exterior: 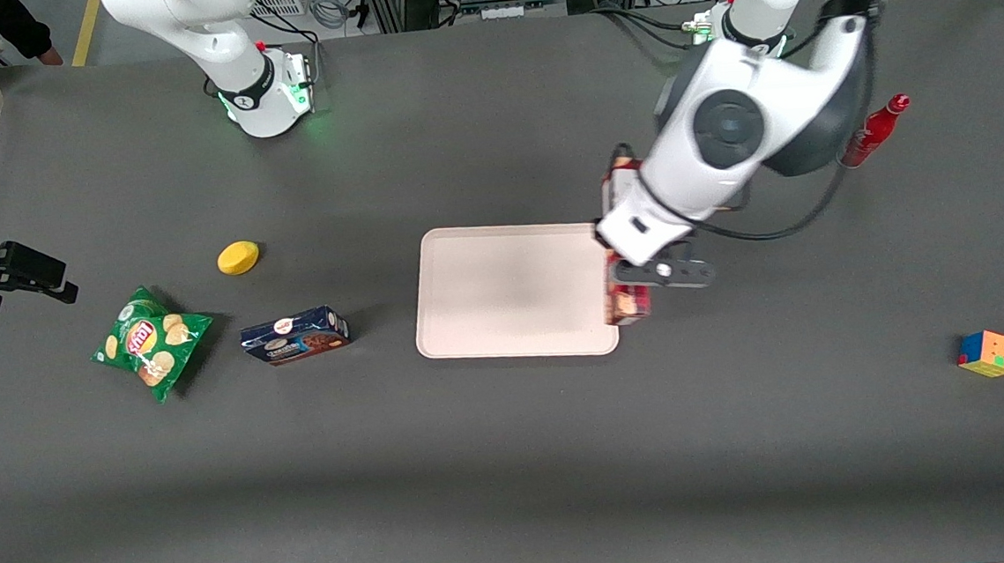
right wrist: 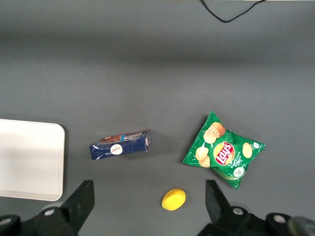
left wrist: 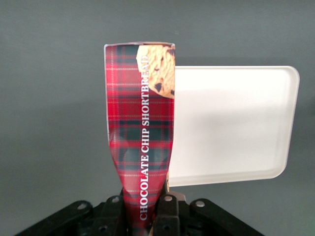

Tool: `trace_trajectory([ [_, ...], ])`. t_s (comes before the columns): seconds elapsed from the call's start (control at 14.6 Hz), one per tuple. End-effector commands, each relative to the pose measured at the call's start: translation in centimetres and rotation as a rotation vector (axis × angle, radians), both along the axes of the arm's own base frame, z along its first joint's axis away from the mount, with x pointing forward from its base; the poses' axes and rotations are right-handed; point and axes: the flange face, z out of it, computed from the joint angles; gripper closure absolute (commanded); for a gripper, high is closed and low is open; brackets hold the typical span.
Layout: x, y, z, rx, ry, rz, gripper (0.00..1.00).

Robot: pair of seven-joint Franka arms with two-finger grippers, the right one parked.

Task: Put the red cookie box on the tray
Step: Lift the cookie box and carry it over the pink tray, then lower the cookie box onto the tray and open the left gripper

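Note:
My left gripper [exterior: 628, 277] is shut on the red cookie box [left wrist: 141, 128], a long slim red plaid carton with a cookie picture. The fingers [left wrist: 167, 211] pinch its middle and the box hangs in the air. In the front view the box [exterior: 626, 301] shows under the arm, over the tray's short edge toward the working arm's end. The tray [exterior: 512, 291] is a large flat pinkish-beige rectangle with a low rim and lies bare on the dark table. It also shows in the left wrist view [left wrist: 231, 123], beside the box, and in the right wrist view [right wrist: 29, 160].
A dark blue cookie box [exterior: 295, 335], a green chip bag [exterior: 150, 341] and a yellow object [exterior: 238, 257] lie toward the parked arm's end. A red bottle [exterior: 873, 132] and a colour cube [exterior: 989, 353] are toward the working arm's end.

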Motion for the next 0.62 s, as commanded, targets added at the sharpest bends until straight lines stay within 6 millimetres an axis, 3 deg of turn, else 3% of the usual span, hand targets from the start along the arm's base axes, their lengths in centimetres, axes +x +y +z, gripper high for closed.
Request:
trace_trajectory([
  [0.0, -1.0, -4.2, -4.9, 0.03, -0.061, 0.04, 0.93],
  [0.27, -2.8, -4.5, -12.2, 0.063, -0.114, -0.006, 0.93],
  [0.55, -4.0, -4.0, -16.0, 0.084, -0.133, -0.01, 0.92],
])
